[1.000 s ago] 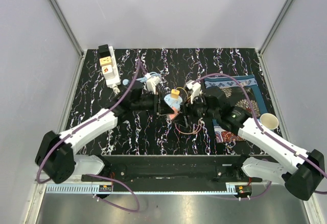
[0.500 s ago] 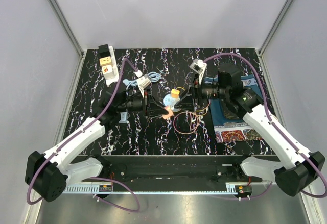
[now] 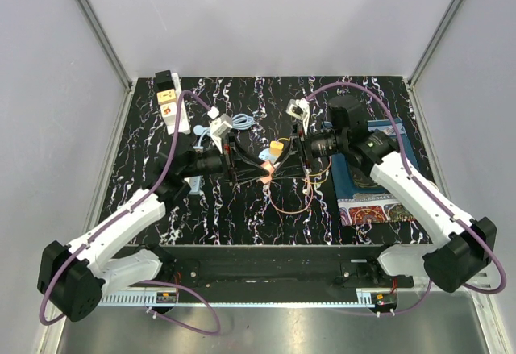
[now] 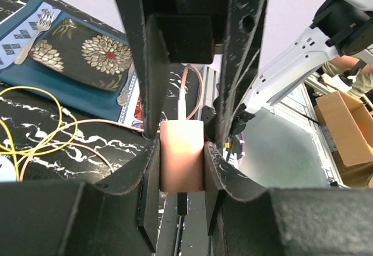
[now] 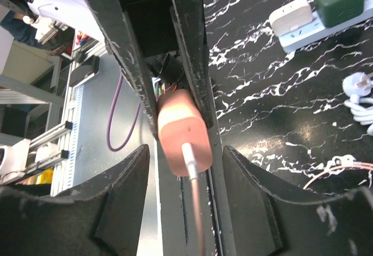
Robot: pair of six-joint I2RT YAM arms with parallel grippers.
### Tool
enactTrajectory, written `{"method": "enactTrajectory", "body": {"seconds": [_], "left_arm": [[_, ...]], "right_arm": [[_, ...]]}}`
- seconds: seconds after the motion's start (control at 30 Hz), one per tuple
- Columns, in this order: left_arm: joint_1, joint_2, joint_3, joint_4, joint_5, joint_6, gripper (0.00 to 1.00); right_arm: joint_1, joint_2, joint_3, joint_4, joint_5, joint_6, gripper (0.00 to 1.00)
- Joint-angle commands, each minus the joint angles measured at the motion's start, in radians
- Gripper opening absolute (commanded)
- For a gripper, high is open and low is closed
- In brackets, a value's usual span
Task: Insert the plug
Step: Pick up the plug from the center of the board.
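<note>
- The plug (image 4: 182,157), a pink block, is off the table near the middle of the top view, held between the two arms.
- The left gripper (image 3: 256,168) is clamped narrow on the plug, and its curved fingers (image 4: 147,174) press both side faces.
- In the left wrist view the plug stands upright low in the centre, and its cable (image 4: 182,104) rises from its top end.
- The right gripper (image 3: 284,159) faces the left one from the right, and its jaws stand fairly wide around the cable end of the plug.
- In the right wrist view a gap shows on each side between the right fingers (image 5: 125,203) and the plug. They do not appear to touch it.
- The strip (image 3: 172,106) lies at the upper left of the table in the top view, well apart from the plug. Adapters already sit in some of its sockets.
- A white lead (image 3: 234,122) with a pale blue cord lies between the strip and the grippers.
- Thin pink and yellow wires (image 4: 60,116) loop on the table below the grippers.
- A patterned mat (image 3: 399,146) lies at the right of the table, partly under the right arm.
- A dark flowered plate (image 4: 81,52) sits on the mat with a fork (image 4: 34,31) just beside it.
</note>
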Motion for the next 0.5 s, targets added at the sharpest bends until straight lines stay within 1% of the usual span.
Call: {"method": "enactTrajectory", "body": {"seconds": [0.0, 0.1, 0.13, 0.2, 0.23, 0.27, 0.33, 0.37, 0.4, 0.47], "left_arm": [[-0.019, 0.015, -0.003, 0.182, 0.007, -0.042, 0.0], [-0.027, 0.031, -0.006, 0.2, 0.0, -0.053, 0.0], [-0.029, 0.032, -0.007, 0.21, 0.001, -0.057, 0.0], [-0.029, 0.034, -0.02, 0.245, -0.003, -0.077, 0.0], [-0.029, 0.035, -0.02, 0.25, -0.005, -0.077, 0.0], [-0.03, 0.038, -0.02, 0.25, -0.005, -0.077, 0.0], [-0.029, 0.041, -0.026, 0.245, -0.009, -0.074, 0.02], [-0.029, 0.044, -0.03, 0.243, -0.013, -0.076, 0.05], [-0.029, 0.043, -0.036, 0.245, -0.016, -0.077, 0.09], [-0.029, 0.037, -0.043, 0.224, -0.031, -0.065, 0.21]], "right_arm": [[0.001, 0.027, 0.048, 0.01, -0.065, -0.026, 0.57], [0.004, 0.038, 0.05, 0.013, -0.067, -0.034, 0.53], [0.004, 0.043, 0.051, 0.013, -0.068, -0.04, 0.48], [0.004, 0.046, 0.053, 0.013, -0.072, -0.042, 0.42], [0.004, 0.049, 0.054, 0.013, -0.079, -0.045, 0.37], [0.003, 0.05, 0.056, 0.014, -0.084, -0.048, 0.28], [0.004, 0.049, 0.059, 0.014, -0.099, -0.06, 0.17], [0.003, 0.047, 0.057, 0.014, -0.096, -0.065, 0.08], [0.004, 0.043, 0.054, 0.013, -0.092, -0.063, 0.02], [0.001, 0.036, 0.048, 0.013, -0.062, -0.097, 0.0]]}}
